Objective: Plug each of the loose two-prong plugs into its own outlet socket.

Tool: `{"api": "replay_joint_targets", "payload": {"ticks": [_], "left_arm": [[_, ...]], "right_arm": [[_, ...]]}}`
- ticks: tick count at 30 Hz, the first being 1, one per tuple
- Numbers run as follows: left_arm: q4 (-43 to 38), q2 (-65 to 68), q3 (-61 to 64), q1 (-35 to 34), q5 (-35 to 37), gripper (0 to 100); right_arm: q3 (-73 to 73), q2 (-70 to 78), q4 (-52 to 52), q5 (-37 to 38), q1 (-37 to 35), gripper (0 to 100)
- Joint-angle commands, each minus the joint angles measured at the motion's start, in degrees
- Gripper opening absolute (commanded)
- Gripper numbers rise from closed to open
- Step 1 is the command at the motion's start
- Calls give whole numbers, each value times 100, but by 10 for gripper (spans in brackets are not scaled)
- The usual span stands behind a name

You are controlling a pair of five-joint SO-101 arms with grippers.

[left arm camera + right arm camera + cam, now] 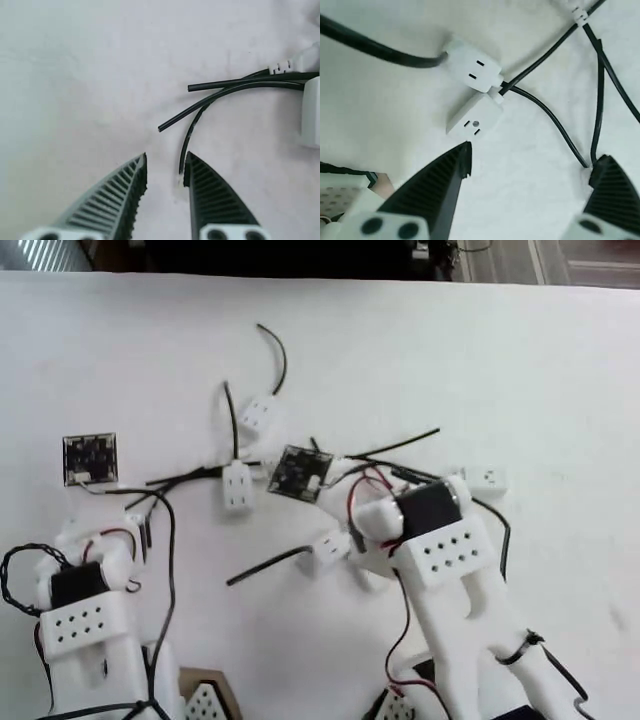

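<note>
Right jaws are hanging wide apart, gripping nothing, over the middle of the desk [560,360]. One white socket [470,70] is lying against a second socket [474,120] just off the tips, with black cables [375,50] running beside. Left jaws are sitting near-left, slightly apart, with a thin cable end [185,145] lying in the gap.

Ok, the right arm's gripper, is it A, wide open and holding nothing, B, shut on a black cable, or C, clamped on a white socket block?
A: the right gripper stands wide open, and the nearest white socket block lies past its tips, not between them.
</note>
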Motion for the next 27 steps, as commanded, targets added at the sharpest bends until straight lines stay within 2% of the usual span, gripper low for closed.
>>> {"api": "replay_joint_targets", "payload": {"ticks": [1,4,8,12,15,20,27], "left_arm": [[-114,-136,-35,4,44,139],[-114,-136,-35,13,44,139],[-114,-136,-35,13,44,139],[-114,-136,-35,13,44,139],[-114,-136,-35,13,44,139],[-114,-136,-26,13,44,139],[-114,-119,-26,13,44,139]], "right_arm": [[-79,-48,-101,343,330,364],[431,-48,-391,721,338,365],[1512,-48,-1429,1099,-31,375],[2048,-40,-2290,1081,-347,482],[2075,40,-2571,800,-585,491],[2048,971,-3037,774,-989,490],[1257,2466,-3204,774,-1007,490]]}}
